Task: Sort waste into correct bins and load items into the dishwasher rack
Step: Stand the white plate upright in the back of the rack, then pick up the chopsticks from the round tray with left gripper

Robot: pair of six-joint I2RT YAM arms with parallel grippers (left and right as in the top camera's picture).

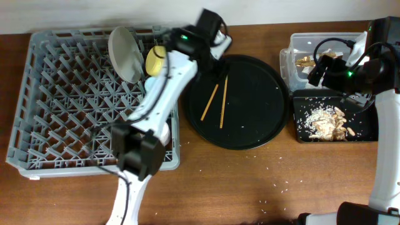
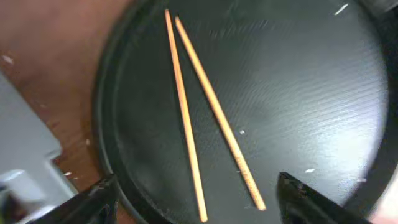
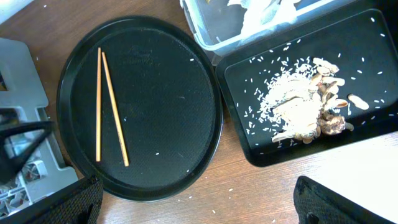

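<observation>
chopsticks (image 2: pixel 184 118) are lying side by side on the round black tray (image 2: pixel 298 93), their lower ends reaching between the wide-spread, empty fingers of the left gripper (image 2: pixel 199 208) at the frame's bottom edge. the right gripper (image 3: pixel 199 208) is hovering, also spread wide and holding nothing, with food scraps (image 3: pixel 305 109) sitting in the shallow black tray (image 3: pixel 373 37) at upper right. at far left, the grey rack (image 1: pixel 62 106) is holding the plate (image 1: pixel 125 53) and yellow bowl (image 1: pixel 155 60).

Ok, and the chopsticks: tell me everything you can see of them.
The chopsticks are two thin, straight, light wooden sticks. They lie flat in a narrow V on the left part of the round black tray, nearly meeting at one end and spread at the other. Only the tray touches them.
</observation>
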